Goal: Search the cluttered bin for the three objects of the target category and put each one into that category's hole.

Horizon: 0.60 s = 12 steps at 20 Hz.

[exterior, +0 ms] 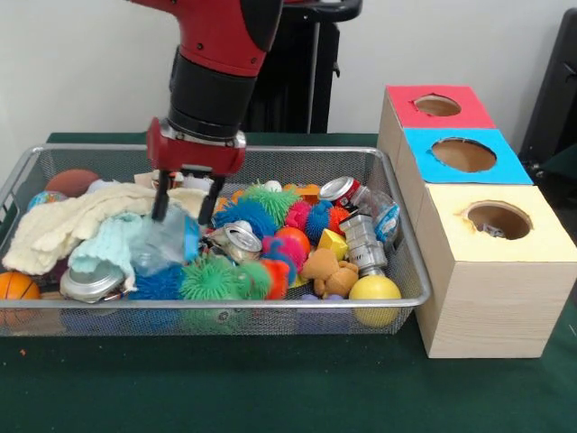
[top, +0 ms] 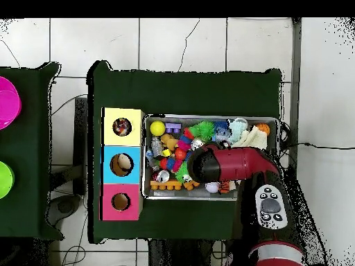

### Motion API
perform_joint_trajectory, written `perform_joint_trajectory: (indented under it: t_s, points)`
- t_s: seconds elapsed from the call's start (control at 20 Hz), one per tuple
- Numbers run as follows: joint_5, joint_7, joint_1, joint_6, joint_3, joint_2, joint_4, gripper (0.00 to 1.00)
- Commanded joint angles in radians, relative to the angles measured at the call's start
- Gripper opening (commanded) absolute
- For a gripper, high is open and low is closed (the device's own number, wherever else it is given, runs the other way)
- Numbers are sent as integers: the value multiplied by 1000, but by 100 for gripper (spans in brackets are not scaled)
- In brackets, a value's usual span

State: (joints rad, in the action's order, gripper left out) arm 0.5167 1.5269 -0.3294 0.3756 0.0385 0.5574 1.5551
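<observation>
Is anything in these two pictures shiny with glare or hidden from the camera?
Front view: the crushed silver metal can catches bright highlights, and the clear plastic bottle at the end effector glints. Overhead view: the red and black robot arm covers part of the wire mesh bin.

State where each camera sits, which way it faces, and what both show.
Front view: across the table, angled down, facing the bin and boxes; the arm drops from above, gripper open among the clutter.
Overhead view: above, looking straight down; the arm covers part of the bin.
Shared: bin, boxes, arm.
</observation>
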Motion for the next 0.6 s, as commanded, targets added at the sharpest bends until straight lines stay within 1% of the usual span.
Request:
perform_joint_trajectory:
  t_s: [0.05,0.25,0.45,0.55,0.6]
  points:
    - [29,2,-35,141,20,-11,-25,100]
    - [32,-15,-45,144,16,9,-26,100]
    - [36,-62,-73,136,-9,59,0,100]
    - [46,-69,-84,117,-17,56,-7,100]
    - [48,-73,-87,117,-25,45,-24,100]
